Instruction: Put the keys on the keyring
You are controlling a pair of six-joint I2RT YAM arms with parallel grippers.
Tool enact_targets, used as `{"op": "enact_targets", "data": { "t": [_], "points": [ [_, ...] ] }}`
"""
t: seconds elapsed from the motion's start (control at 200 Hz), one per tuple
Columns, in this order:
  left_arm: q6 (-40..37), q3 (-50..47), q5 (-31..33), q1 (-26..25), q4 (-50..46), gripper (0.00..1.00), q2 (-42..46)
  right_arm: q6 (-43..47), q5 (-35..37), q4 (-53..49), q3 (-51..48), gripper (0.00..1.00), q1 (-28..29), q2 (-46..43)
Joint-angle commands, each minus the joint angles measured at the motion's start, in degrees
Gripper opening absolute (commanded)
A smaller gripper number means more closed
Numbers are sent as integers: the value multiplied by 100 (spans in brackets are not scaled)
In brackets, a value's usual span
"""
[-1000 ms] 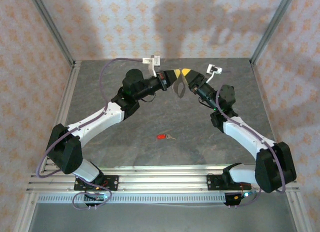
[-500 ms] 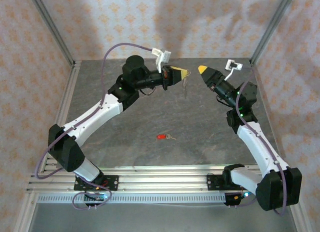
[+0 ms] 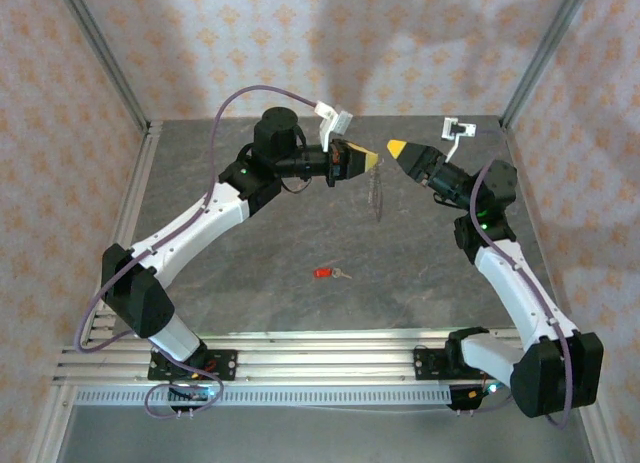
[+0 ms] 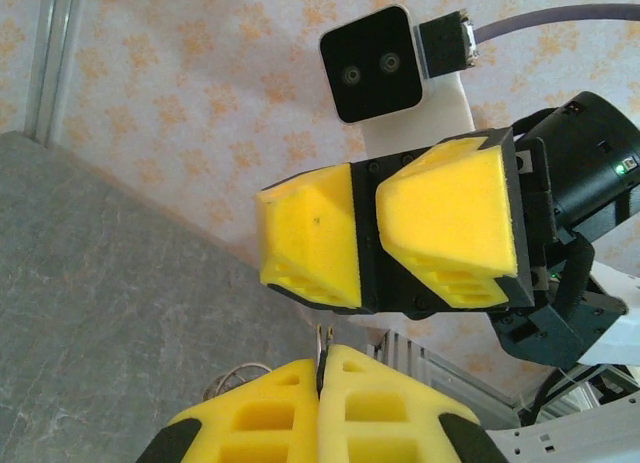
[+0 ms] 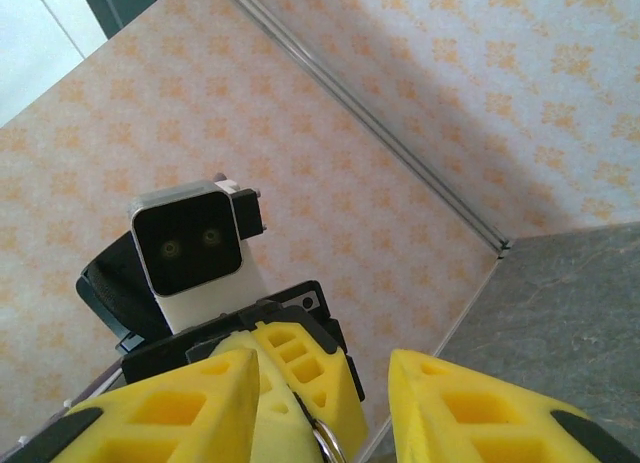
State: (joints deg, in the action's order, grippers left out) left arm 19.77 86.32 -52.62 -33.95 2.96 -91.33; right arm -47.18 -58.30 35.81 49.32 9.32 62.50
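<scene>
Above bare table (image 3: pixel 250 283) the left fingers (image 3: pixel 368 160) pinch the keyring (image 3: pixel 377 195); right fingers (image 3: pixel 397 146) apart just beside, key (image 3: pixel 322 273) well clear

walls (image 3: pixel 250 43): orange-patterned paper | floor (image 3: pixel 300 303): grey stone | corner posts (image 3: pixel 100 58): metal

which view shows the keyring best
Top external: the keyring hangs from the shut left end effector, its full length visible against the table. Left wrist shows a thin sliver pinched between its pads and a bit of loop beside them. Right wrist catches a small curve of ring at the bottom edge.
</scene>
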Motion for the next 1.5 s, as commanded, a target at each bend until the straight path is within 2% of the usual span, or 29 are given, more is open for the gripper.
{"op": "enact_targets", "data": {
  "t": [0.0, 0.49, 0.816, 1.056, 1.206, 1.341, 1.401, 1.496],
  "points": [
    [4, 228, -227, 66, 155, 0, 42, -146, -247, 575, 54, 38, 4, 25],
    [578, 27, -152, 132, 969, 0, 39, -170, -116, 823, -275, 38, 217, 32],
    [677, 25, -131, 128, 1057, 0, 10, -354, -30, 1169, -222, 31, 368, 217],
    [686, -10, -143, 131, 1077, 0, 7, -347, 55, 1214, -161, 17, 452, 274],
    [703, -37, -156, 126, 1084, 0, 19, -349, 193, 1228, -175, 0, 452, 262],
    [827, -133, 136, 132, 1126, 0, 78, -474, 479, 1408, -274, 0, 450, 249],
    [1030, -292, 444, 133, 1336, 13, 152, -543, 695, 1448, -361, 0, 452, 254],
    [1586, -688, 1111, 130, 1924, 43, 316, -695, 973, 1644, -501, 0, 452, 261]
  ]
}}
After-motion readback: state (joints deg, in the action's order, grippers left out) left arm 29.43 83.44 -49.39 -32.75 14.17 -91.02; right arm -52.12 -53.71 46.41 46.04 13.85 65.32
